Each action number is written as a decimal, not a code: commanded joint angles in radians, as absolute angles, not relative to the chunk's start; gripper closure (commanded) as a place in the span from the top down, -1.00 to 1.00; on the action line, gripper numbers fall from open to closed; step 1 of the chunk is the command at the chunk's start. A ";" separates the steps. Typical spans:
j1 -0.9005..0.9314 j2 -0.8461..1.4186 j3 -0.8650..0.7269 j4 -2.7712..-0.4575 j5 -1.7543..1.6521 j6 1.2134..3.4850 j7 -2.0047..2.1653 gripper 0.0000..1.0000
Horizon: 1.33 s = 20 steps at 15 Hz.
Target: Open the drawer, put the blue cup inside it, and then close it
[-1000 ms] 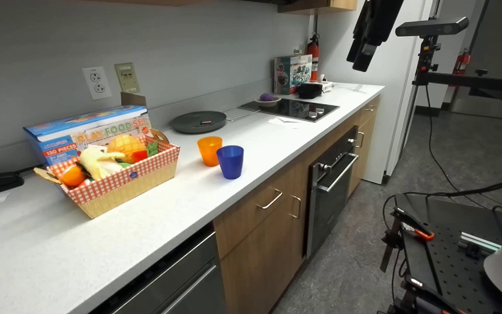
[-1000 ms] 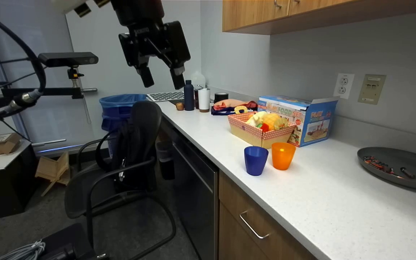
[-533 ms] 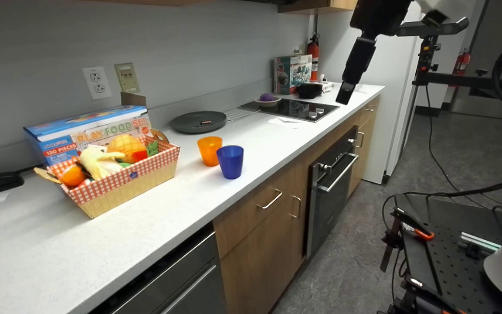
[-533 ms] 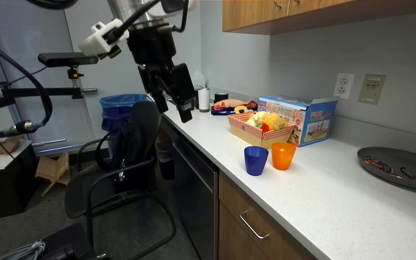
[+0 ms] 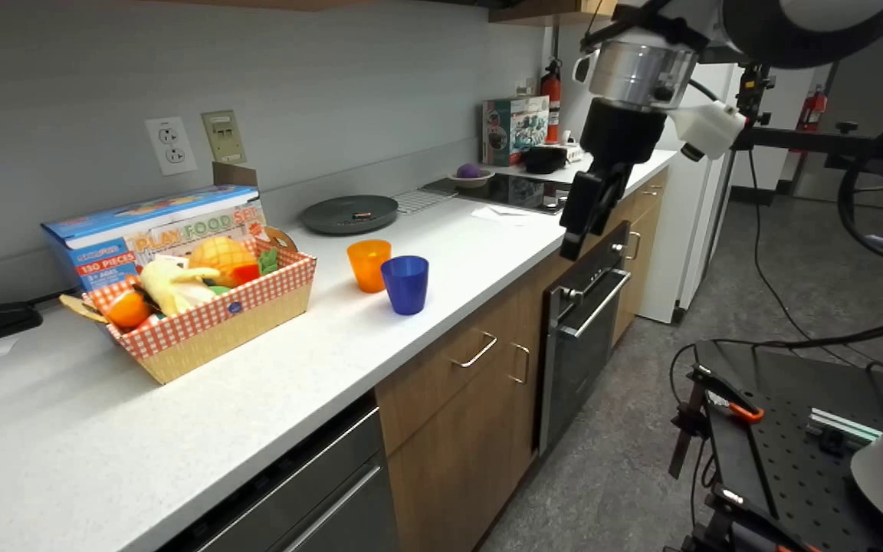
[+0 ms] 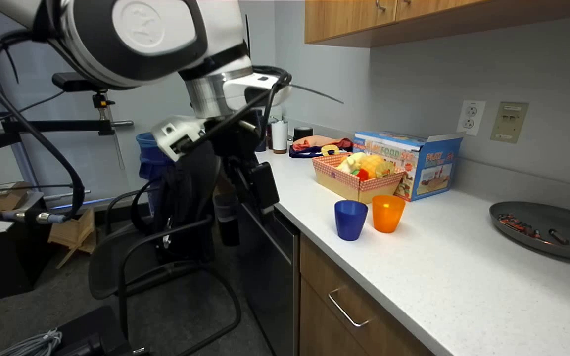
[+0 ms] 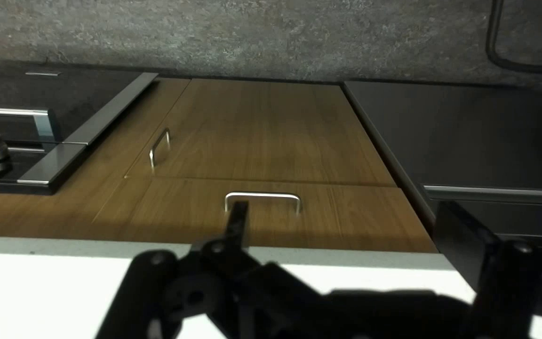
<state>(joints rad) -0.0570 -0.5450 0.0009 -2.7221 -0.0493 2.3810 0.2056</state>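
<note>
Blue cup [image 5: 405, 285] shows deep, solid shade; orange cup [image 6: 388, 213] looks bright. Drawer [image 7: 271, 219] wears brown wood grain, handle [image 7: 262, 194] silver. Gripper [image 7: 344, 207] is black, robot arm [image 6: 141, 44] white with black and silver bands. Basket [image 5: 231, 331] pairs red-and-white gingham border with straw-colored sides, blue-topped box [image 5: 154, 231] carries multicolored lettering, counter [image 5: 257, 406] shows white, floor [image 7: 271, 37] mottled gray

Blue cup [image 6: 350, 220] stands upright on white counter [image 6: 443, 277], near its front edge. Orange cup [image 6: 388, 214] just beside it, nearer the wall [image 6: 428, 84], narrow gap between. Toy-food basket [image 6: 337, 183] sits beyond both, play-set box [image 6: 426, 165] alongside. Wood-front drawer [image 6: 348, 297] under the counter is closed, metal handle [image 6: 343, 310] on its face. Gripper [image 6: 257, 203] points down, tilted, apart from both cups.
</note>
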 commanded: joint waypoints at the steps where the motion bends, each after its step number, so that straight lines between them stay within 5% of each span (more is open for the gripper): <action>1: -0.088 -0.424 0.009 -2.711 -0.043 2.475 0.232 1.00; 20: -0.151 -0.275 0.016 -2.740 -0.034 2.653 0.431 1.00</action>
